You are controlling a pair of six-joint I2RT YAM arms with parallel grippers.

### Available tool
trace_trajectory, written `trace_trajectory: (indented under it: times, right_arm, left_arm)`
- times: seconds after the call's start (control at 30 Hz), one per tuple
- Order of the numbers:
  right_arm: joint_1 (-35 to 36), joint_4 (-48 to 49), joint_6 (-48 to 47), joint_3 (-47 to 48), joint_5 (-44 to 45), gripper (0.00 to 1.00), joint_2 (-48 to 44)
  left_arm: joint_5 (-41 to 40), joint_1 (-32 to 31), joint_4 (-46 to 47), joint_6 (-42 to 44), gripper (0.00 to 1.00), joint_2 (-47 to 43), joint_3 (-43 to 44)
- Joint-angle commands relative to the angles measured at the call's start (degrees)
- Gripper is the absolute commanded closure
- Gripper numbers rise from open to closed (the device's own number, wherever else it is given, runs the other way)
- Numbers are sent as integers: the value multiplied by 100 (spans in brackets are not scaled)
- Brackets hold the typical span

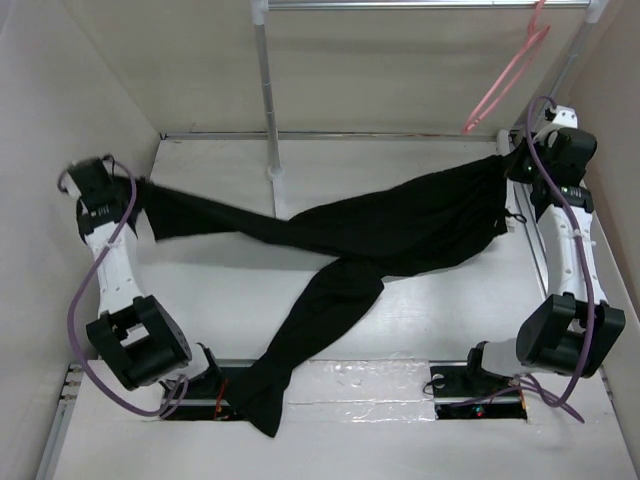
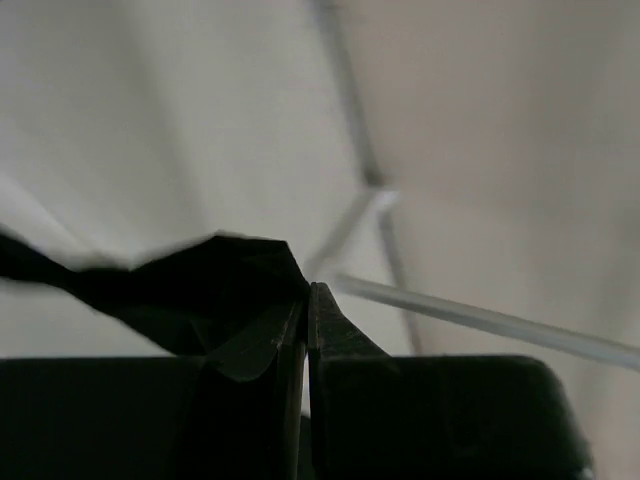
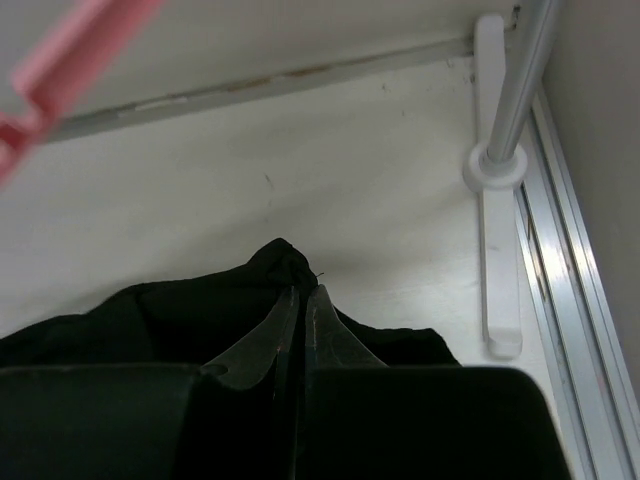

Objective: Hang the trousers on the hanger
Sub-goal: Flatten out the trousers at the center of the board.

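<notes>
Left arm (image 1: 110, 260): left jaws clenched on a small fold of the trousers (image 1: 400, 230), at the far-left end of the cloth, raised off the worktop (image 1: 200, 290). The left wrist view confirms it: a bunched black tip (image 2: 200, 280) is pinched right at the fingertips, not deep. The cloth spans across to the right with some slack and passes just in front of the foot of the rack pole (image 1: 268, 90). The second leg is free. It trails down the middle to the near edge and ends between the two arm bases, nearer the left one. Right arm (image 1: 565, 240): right jaws clenched on the wider end of the trousers, probably the waistband, far right. The right wrist view shows cloth (image 3: 150, 310) gathered to a peak at the tips. The hanger (image 1: 505, 80) hangs from the top rail, above and just beyond the right jaws; in the right wrist view it is only a pink blur (image 3: 60, 60). Nothing is on it yet. Risks: both grips are shallow, so pulling the arms apart could strip the cloth out of either one. The free leg may drag and catch on the left base or the pole when lifted. The hanger hangs loose, so any sideways push will probably swing it or knock it off the rail rather than thread it.
</notes>
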Motion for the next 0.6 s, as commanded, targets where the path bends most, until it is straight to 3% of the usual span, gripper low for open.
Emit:
trace_trajectory:
  times: [0.0,0.1,0.23,0.4,0.57]
  right_arm:
    - [41,351,267,701,-187,100,82]
    - [41,237,294,938,-205,100,-22]
    - [-30,184,285,711,-231,100,-286]
    - [-214,236,171,26,-354,100,-445]
    - [-512,421,136,-546,-187,100,-113]
  left_arm:
    - [368,-256,-57,-345,100,-31,1404]
    - [298,-388,-302,-232,100,-4,2083]
    - [167,-388,-364,75,100,-293,1788]
    - [623,304,680,-12,100,-566,-430]
    - [552,605,1138,172,100,170,-1376]
